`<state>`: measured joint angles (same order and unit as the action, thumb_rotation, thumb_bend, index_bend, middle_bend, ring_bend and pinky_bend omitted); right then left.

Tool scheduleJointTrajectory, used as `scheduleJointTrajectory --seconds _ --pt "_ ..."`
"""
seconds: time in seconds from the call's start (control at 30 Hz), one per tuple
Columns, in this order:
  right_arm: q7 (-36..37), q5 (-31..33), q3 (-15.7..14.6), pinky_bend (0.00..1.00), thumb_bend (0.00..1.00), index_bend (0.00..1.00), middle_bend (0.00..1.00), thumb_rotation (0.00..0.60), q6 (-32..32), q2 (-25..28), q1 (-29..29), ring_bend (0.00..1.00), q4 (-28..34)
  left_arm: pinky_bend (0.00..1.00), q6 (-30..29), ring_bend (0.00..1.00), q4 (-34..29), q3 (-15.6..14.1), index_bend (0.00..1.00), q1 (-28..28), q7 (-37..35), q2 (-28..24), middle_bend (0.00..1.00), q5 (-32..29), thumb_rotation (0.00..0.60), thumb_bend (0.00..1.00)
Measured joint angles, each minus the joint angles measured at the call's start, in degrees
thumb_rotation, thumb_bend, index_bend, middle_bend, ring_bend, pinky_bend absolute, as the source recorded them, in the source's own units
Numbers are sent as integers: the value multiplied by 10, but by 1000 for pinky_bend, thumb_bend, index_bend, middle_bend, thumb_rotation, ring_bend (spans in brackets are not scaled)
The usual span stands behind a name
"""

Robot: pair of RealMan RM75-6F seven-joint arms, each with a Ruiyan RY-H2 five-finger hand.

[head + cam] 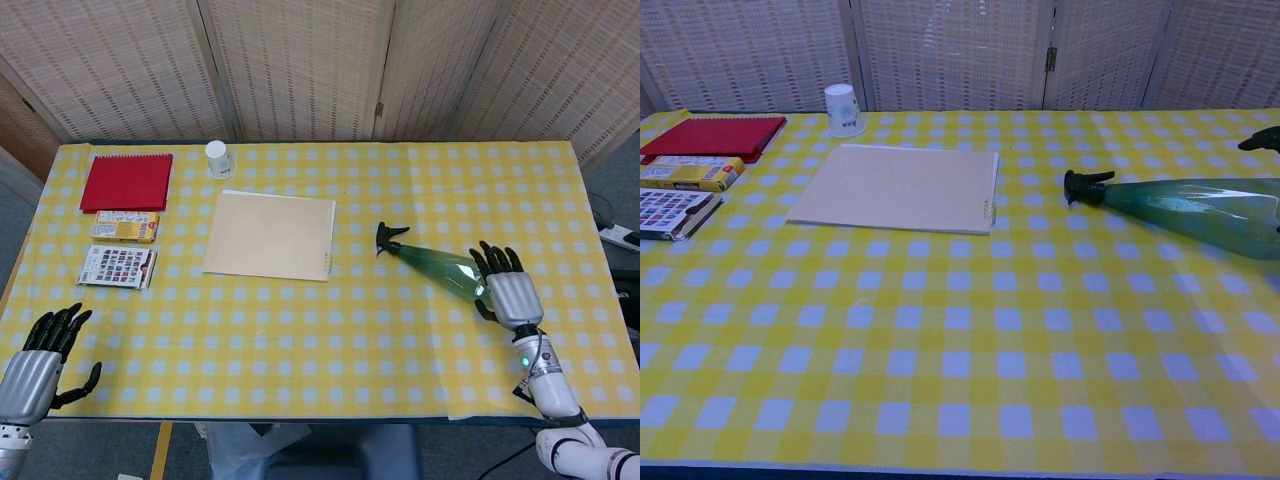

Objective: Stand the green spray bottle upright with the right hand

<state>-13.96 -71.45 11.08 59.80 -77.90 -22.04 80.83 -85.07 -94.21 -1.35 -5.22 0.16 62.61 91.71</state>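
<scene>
The green spray bottle (440,266) lies on its side on the yellow checked table (330,340), black nozzle pointing left. The chest view shows the bottle (1200,210) running off the right edge. My right hand (508,290) is at the bottle's base end, fingers spread, touching it but not gripping it. Only the dark fingertips (1264,141) of that hand show in the chest view. My left hand (35,362) hovers at the table's near left corner, fingers apart and holding nothing.
A beige folder (270,235) lies left of the nozzle. A white paper cup (218,158) stands at the back. A red notebook (127,181), a yellow box (126,226) and a printed pack (118,266) line the left side.
</scene>
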Motion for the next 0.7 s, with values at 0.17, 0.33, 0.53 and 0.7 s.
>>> scheduleJointTrajectory --seconds 0.17,0.33,0.53,0.7 --pt "8 49 12 0 377 0 0 600 -42 30 -20 0 69 0 -3 53 0 0 0 1 -4 -1 61 2 333 499" --pt "-43 126 27 0 377 0 0 600 -56 44 -48 0 120 0 -10 53 1 0 0 3 -16 -4 61 6 333 499" --pt "-145 253 36 0 377 0 0 600 -55 49 -93 0 154 0 -15 53 2 -1 0 5 -29 -8 61 10 332 499" --pt "-237 397 39 0 377 0 0 600 -43 36 -154 0 158 0 -25 53 3 -3 0 8 -46 -14 62 18 331 499"
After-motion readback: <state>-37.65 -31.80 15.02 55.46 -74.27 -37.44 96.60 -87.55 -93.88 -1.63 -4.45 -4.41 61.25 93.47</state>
